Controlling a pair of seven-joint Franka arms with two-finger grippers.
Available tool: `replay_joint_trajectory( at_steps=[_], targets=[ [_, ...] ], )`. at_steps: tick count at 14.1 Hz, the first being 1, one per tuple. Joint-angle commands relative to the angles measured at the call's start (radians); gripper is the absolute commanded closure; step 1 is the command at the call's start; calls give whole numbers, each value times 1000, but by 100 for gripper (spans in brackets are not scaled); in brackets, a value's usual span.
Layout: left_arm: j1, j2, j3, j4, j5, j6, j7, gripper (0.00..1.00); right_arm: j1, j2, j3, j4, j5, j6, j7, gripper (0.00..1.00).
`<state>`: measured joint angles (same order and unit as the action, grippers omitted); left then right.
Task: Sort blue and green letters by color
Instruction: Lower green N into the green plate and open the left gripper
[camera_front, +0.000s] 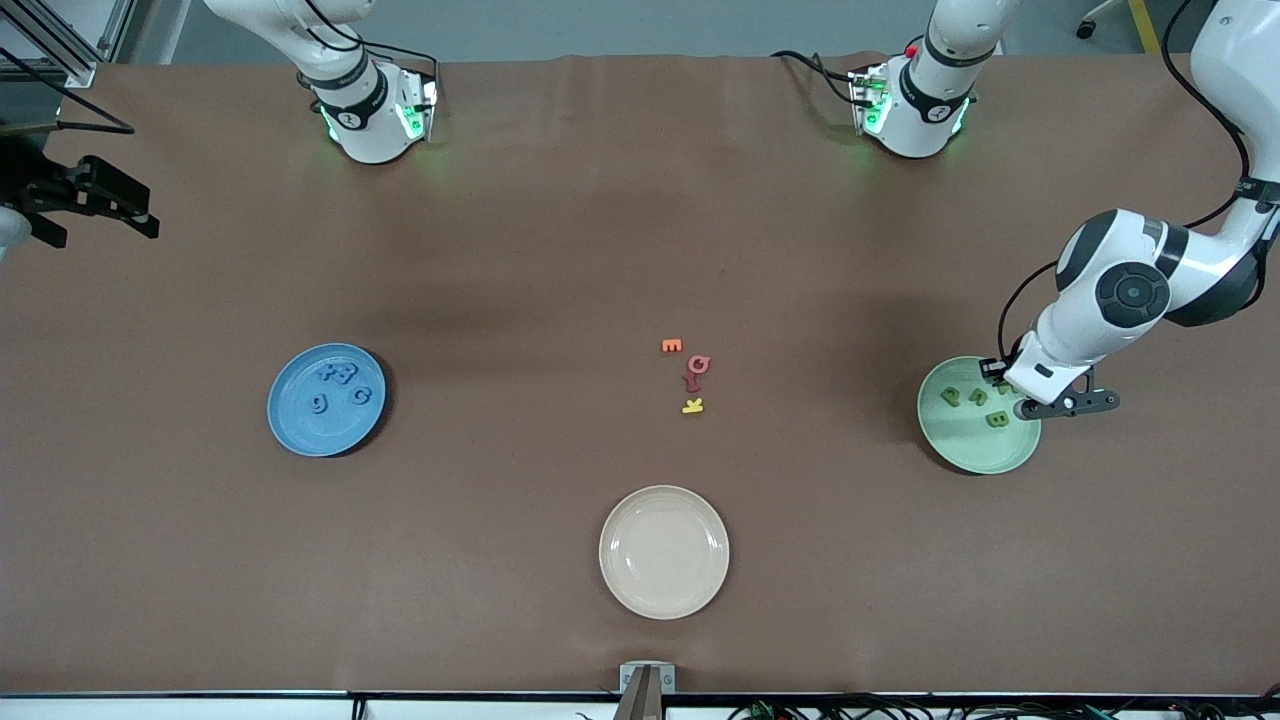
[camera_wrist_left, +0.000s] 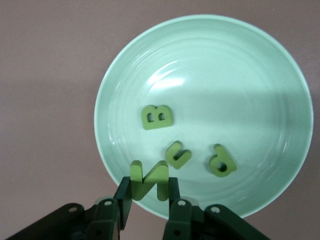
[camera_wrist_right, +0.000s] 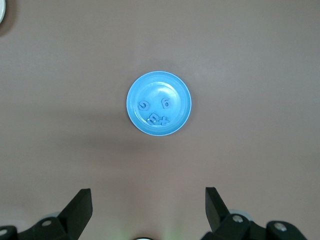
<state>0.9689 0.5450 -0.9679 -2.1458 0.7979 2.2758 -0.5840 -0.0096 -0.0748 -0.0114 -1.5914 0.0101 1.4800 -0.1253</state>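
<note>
My left gripper (camera_wrist_left: 148, 189) is shut on a green N (camera_wrist_left: 149, 179) and holds it just above the rim of the pale green plate (camera_wrist_left: 260, 90). In that plate lie a green B (camera_wrist_left: 157, 116), u (camera_wrist_left: 177, 155) and P (camera_wrist_left: 220, 162). In the front view the left gripper (camera_front: 1004, 388) is over the green plate (camera_front: 985, 450) at the left arm's end. The blue plate (camera_front: 300, 435) holds several blue letters (camera_front: 337, 375); both show in the right wrist view (camera_wrist_right: 159, 90) (camera_wrist_right: 159, 119). My right gripper (camera_wrist_right: 148, 200) is open and empty, waiting high above the table's right arm's end (camera_front: 140, 215).
Orange (camera_front: 672, 346), red (camera_front: 698, 366) and yellow (camera_front: 692, 405) small letters lie mid-table. A cream plate (camera_front: 664, 590) stands nearer the front camera than they do. Bare brown table lies between the plates.
</note>
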Motion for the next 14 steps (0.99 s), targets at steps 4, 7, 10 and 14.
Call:
replay_joint_trajectory(
  at_steps=[4,7,10,14],
  targets=[
    [5,55,9,24,83,24,7,81,-18,-31,7,-30,28,8,7,0],
    [5,53,12,24,83,22,7,54,-18,-30,5,-30,28,5,7,0],
    [5,49,12,24,83,22,7,28,-29,-30,7,-30,28,2,10,0],
    [-6,49,11,40,83,5,0,1,-30,-30,8,-30,31,-1,19,0]
  ],
)
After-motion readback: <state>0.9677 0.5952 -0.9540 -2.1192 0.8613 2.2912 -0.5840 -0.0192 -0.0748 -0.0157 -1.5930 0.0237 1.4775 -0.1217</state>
